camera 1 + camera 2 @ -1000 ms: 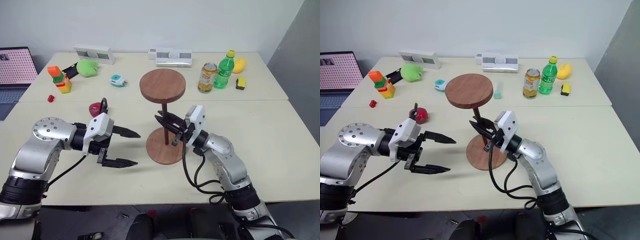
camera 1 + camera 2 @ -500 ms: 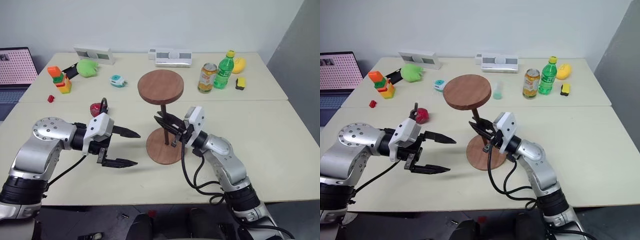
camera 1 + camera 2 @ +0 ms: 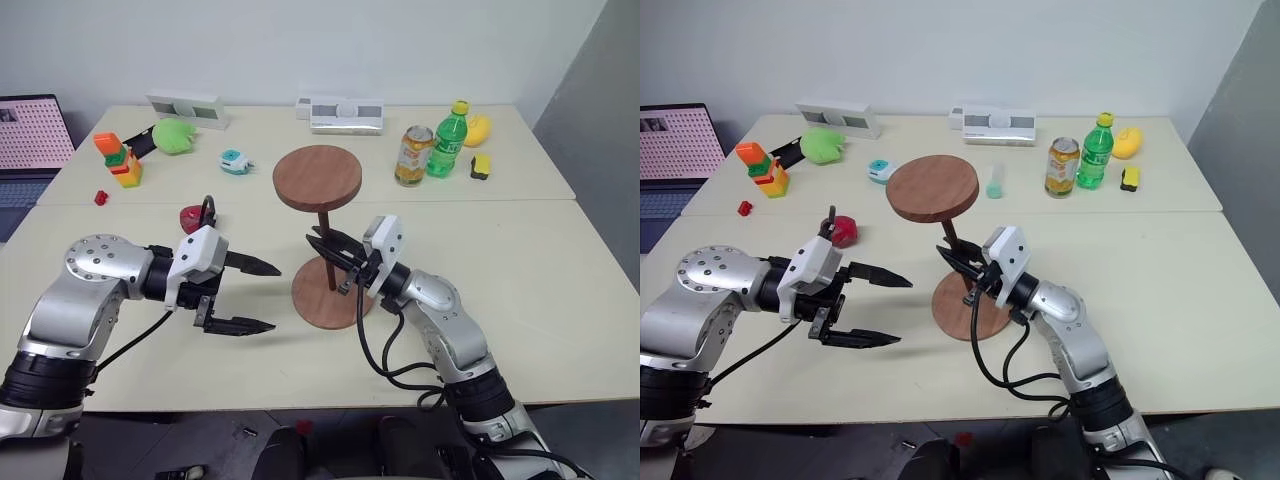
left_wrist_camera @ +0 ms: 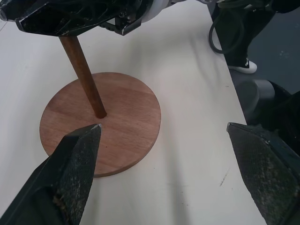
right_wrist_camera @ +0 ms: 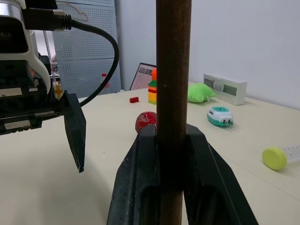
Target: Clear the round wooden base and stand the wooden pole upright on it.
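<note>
Here's the picture: the round wooden base [image 3: 331,295] lies flat on the desk [image 3: 560,260] with nothing on it but the wooden pole [image 3: 325,250], whose lower tip sits at the small centre hole while its disc end rides up top, above the base. The right gripper [image 3: 335,250] has its fingers [image 5: 140,187] clamped on the shaft well up, high above the base, reaching in from the base's right side. Now the relation that matters: the pole's long axis runs close to vertical, yet from the left wrist view it leans off the base's centre instead of rising square, so the top disc hangs a little off to the base's left and far side. In my judgement the coming move turns on bringing that axis plumb over the hole before the right fingers let go; if they release with the lean still there, the heavy top could tip it over. The left gripper [image 3: 255,295] hovers just to the left of the base, fingers spread wide and holding nothing, pointed toward the pole. It is near enough to steady the shaft from that side, but the right arm is the one on the pole, and any correction is its to make.
</note>
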